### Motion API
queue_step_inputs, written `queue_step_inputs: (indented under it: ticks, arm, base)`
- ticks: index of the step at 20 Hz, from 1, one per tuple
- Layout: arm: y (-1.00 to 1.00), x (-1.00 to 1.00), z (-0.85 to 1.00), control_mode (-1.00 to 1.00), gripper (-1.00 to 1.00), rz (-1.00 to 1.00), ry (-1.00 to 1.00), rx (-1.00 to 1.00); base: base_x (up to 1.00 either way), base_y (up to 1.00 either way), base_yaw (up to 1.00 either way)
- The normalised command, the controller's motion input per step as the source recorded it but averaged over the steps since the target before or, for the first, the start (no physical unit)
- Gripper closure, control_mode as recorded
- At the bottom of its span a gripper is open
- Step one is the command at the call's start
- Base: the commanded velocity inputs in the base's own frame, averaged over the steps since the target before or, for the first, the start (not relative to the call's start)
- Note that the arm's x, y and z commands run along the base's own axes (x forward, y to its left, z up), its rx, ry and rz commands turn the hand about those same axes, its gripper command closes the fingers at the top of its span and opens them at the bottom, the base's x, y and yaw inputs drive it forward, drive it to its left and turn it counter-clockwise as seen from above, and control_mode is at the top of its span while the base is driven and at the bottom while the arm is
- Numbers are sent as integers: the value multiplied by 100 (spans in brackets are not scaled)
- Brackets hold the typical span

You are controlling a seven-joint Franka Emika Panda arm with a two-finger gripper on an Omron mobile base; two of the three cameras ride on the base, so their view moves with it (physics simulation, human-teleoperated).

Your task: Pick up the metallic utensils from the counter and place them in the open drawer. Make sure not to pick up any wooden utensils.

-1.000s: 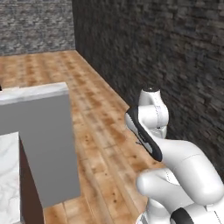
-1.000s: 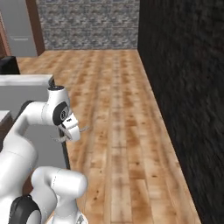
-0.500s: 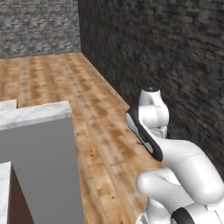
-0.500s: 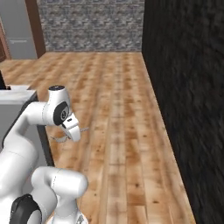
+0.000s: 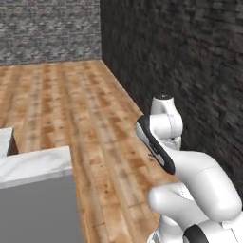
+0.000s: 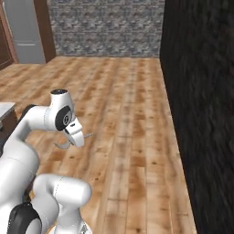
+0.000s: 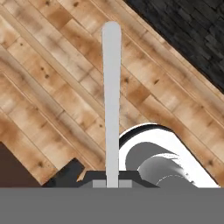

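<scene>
Glossy white rounded arm point(image 5: 199, 185) segments; black joint bands (dark round cap atop the elbow).

A rendered home kitchen. Warm wood-plank flooring point(image 5: 85, 109) runs across the room to a grey stone-brick wall point(image 6: 105, 27) at the far end, and a dark brick wall point(image 5: 190, 61) lines one side. A white marble desk point(image 5: 33, 163) with a thick edge stands at one corner, and tall brown cabinetry framing a grey panel point(image 6: 27, 32) sits beyond.
</scene>
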Motion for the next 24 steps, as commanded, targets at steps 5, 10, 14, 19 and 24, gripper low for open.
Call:
queue_step_inputs:
  ticks: [5,10,14,19,24]
  arm:
    - [0,0,0,100,100,0,0,0]
    - [0,0,0,100,100,0,0,0]
    - [0,0,0,100,100,0,0,0]
    - [0,0,0,100,100,0,0,0]
    - [0,0,0,100,100,0,0,0]
  base:
    - [70,-69,31]
    - [80,-45,38]
    - [98,-34,39]
    - [100,-45,38]
    - [100,-52,39]
